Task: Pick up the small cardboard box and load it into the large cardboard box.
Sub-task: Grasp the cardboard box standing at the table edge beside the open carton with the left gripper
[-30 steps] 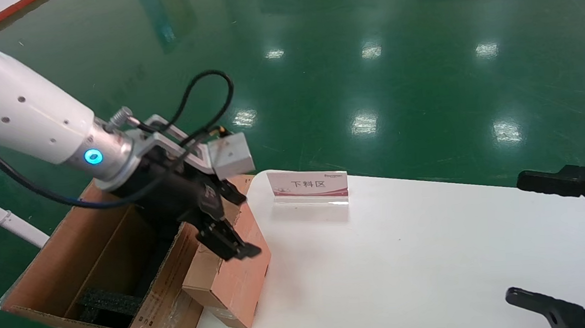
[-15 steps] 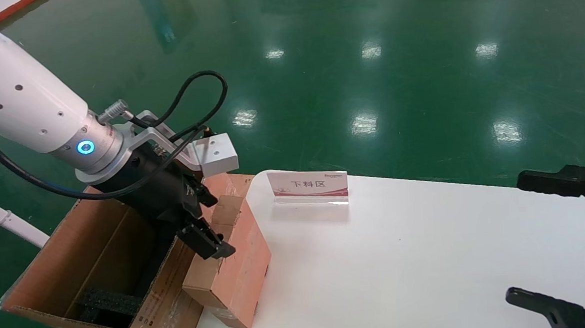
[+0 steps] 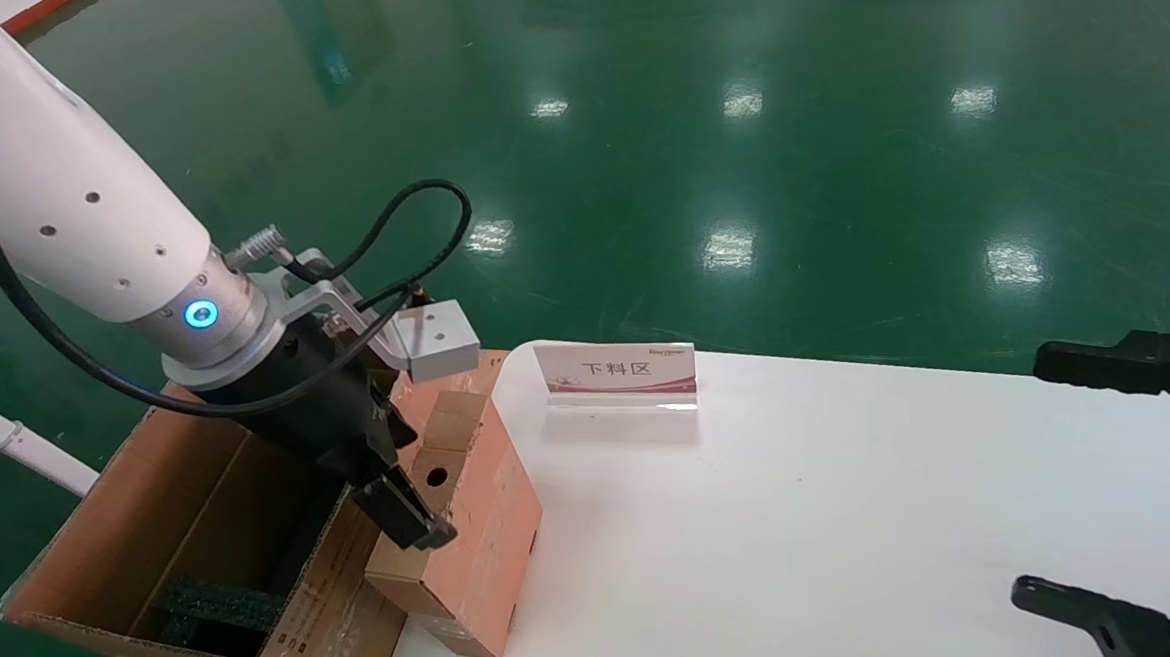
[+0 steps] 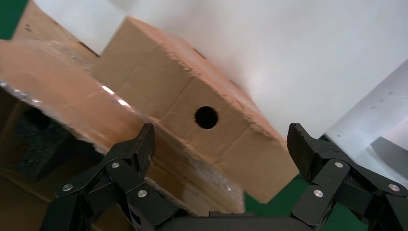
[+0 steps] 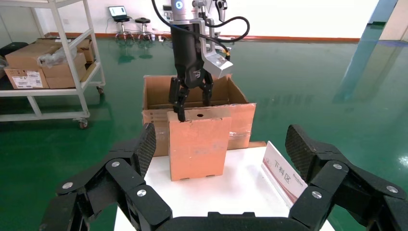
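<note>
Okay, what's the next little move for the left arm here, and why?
Probably lower a touch further, then close. The left hand is open, its fingers straddling the top end of the small cardboard box but not yet touching it. The box stands on the table beside the large cardboard box.

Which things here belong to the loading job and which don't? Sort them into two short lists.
Job:
- small cardboard box, standing at the table's edge
- large cardboard box, open beside it
- left gripper, fingers open over the small box's top

Not part of it:
- white sign card
- table
- right gripper, parked open at the right
</note>
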`<state>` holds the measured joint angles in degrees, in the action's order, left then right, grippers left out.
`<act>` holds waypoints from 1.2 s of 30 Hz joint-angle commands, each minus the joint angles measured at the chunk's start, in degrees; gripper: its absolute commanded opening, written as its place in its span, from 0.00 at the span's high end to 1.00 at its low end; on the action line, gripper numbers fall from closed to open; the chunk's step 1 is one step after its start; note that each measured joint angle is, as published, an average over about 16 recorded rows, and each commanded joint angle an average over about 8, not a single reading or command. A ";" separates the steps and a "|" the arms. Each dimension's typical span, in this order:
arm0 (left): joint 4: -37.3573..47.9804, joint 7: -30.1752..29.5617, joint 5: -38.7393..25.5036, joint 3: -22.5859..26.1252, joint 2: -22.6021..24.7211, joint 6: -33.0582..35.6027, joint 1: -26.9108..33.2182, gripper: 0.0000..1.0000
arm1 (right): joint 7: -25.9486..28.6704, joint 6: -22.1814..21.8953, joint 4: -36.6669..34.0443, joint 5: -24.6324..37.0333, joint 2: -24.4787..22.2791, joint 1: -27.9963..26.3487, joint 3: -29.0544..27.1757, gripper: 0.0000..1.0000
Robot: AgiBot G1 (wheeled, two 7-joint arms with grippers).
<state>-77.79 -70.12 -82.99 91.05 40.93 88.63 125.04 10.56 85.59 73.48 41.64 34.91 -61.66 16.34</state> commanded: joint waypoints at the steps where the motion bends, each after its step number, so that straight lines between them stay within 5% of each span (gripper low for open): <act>1: 0.00 -0.40 0.71 0.93 0.12 -0.32 0.18 0.00 | 0.00 0.00 0.00 -0.01 0.00 0.00 0.01 0.00; 36: -0.06 -3.19 -0.93 5.72 1.79 -4.15 -0.79 0.00 | -0.07 -0.06 0.00 -0.10 -0.06 -0.03 0.14 0.00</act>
<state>-77.84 -73.37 -84.09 96.78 42.66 84.34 124.17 10.49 85.52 73.48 41.54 34.85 -61.69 16.49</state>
